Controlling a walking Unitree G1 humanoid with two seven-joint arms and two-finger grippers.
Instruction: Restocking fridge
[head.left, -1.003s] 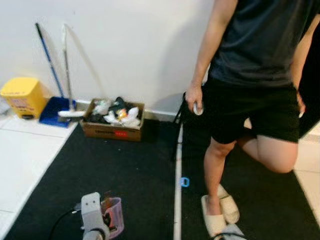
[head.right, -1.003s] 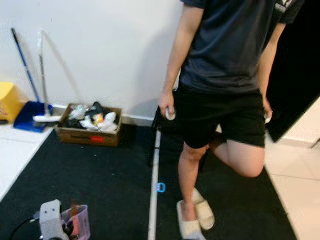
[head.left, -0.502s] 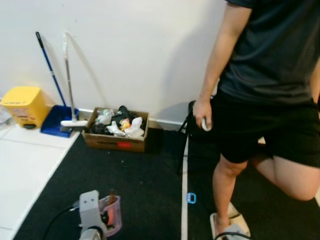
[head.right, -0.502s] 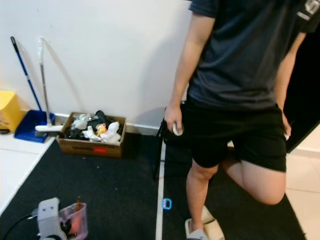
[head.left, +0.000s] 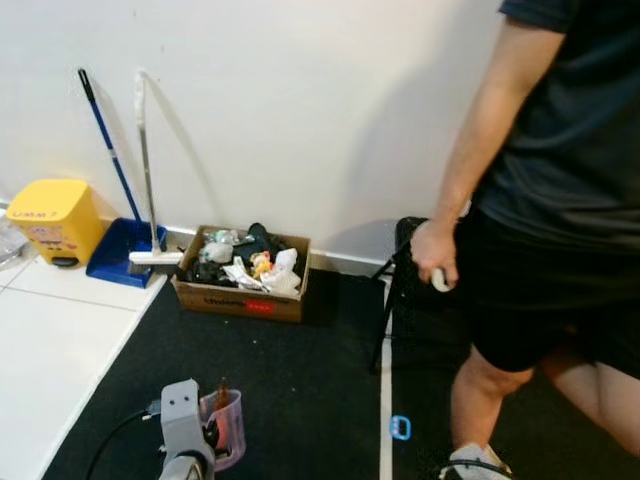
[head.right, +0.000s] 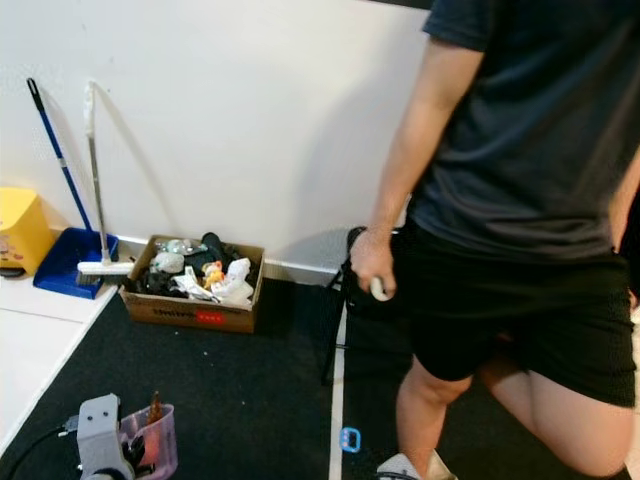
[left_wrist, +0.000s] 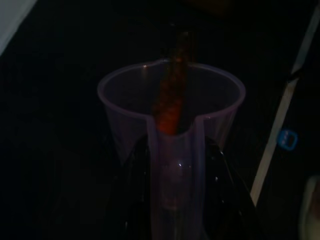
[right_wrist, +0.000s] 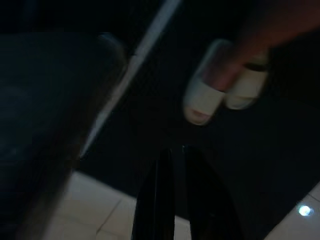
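My left gripper (left_wrist: 175, 155) is shut on a translucent purple cup (left_wrist: 172, 135), one black finger on each side of it. An orange, carrot-like stick (left_wrist: 171, 97) stands tilted inside the cup. In the eye views the cup (head.left: 228, 428) hangs low over the black mat, in front of my grey left wrist (head.left: 180, 415). In the dark right wrist view, my right gripper (right_wrist: 175, 152) hangs over the mat's edge with its fingers together and nothing between them.
A person (head.left: 560, 200) stands close on the right, a small white object in one hand (head.left: 437, 270), with pale slippers (right_wrist: 220, 95). By the wall are a cardboard box of rubbish (head.left: 243, 290), a yellow bin (head.left: 45, 218), a blue dustpan (head.left: 120, 250) and a black stool (head.left: 398, 290).
The whole view has drifted, so the box and bin now sit lower and further right. The person has shifted right and looks closer. The cup stays in my left gripper.
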